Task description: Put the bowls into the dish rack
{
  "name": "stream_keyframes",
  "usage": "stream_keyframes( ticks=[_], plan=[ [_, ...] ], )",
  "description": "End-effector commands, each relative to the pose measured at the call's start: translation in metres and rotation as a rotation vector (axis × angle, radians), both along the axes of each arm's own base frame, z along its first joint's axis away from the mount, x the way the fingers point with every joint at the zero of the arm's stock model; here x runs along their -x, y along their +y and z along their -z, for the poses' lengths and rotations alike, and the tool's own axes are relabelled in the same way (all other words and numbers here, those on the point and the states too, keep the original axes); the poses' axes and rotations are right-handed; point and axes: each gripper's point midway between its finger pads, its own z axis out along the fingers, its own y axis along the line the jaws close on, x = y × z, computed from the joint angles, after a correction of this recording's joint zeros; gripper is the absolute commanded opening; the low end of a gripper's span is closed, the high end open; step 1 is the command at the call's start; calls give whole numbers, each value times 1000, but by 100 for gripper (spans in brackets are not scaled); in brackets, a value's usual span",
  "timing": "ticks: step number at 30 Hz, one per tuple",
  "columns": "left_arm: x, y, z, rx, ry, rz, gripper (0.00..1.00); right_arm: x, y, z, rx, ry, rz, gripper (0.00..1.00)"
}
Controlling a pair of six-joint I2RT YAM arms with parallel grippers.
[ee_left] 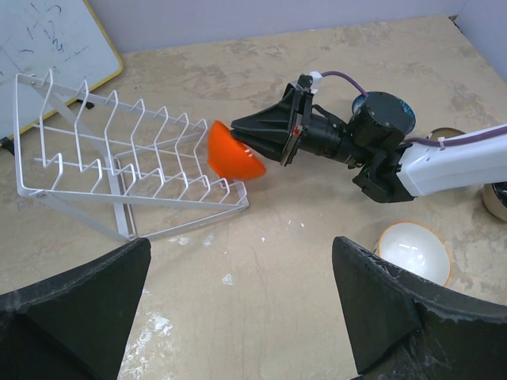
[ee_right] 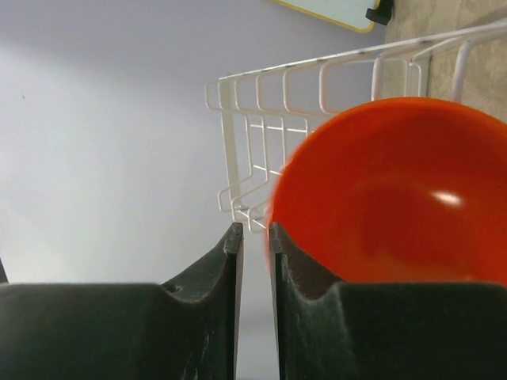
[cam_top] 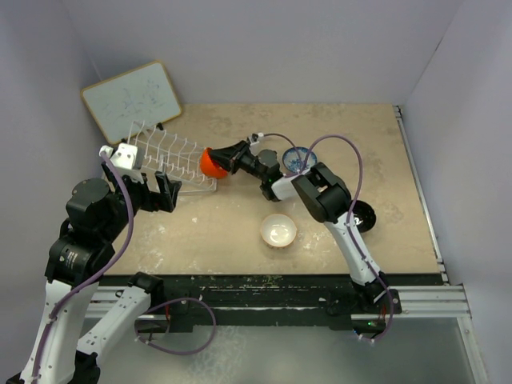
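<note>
My right gripper [cam_top: 219,158] is slightly open and has let go of the rim of the bright orange-red bowl [cam_top: 211,164], which is tilted at the right end of the white wire dish rack [cam_top: 172,156]. The left wrist view shows the same bowl [ee_left: 234,154], gripper [ee_left: 235,131] and rack [ee_left: 119,150]. In the right wrist view the bowl [ee_right: 396,198] fills the right side beside the fingers [ee_right: 255,229], with the rack [ee_right: 261,119] behind. My left gripper [cam_top: 166,192] is open and empty over bare table [ee_left: 242,241] in front of the rack. The rack holds no bowls.
A white bowl [cam_top: 278,230] sits on the table at front centre, also in the left wrist view [ee_left: 412,249]. A blue-and-white bowl [cam_top: 298,160] is partly hidden behind the right arm. A black bowl [cam_top: 364,218] sits at right. A whiteboard [cam_top: 132,100] leans behind the rack.
</note>
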Motion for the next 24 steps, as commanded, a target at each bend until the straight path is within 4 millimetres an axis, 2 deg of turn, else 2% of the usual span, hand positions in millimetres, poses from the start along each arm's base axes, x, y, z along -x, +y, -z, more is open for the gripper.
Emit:
stream_keyframes(
  ticks=[1,4,9,17,24],
  plan=[
    [-4,-2,-10,5,-45,8,99,9,7,-15,-39,-31,-60,19],
    [-4,-2,-10,7,-43,7,99,11,5,-14,-41,-29,-63,11],
    [-4,-3,-11,13,-43,8,99,15,3,-20,-28,-53,-60,9],
    [-3,-3,-14,23,-50,10,99,16,-10,-58,176,-190,40,22],
    [2,-1,-18,26,-62,8,99,18,-24,-62,459,-305,74,39]
  ],
)
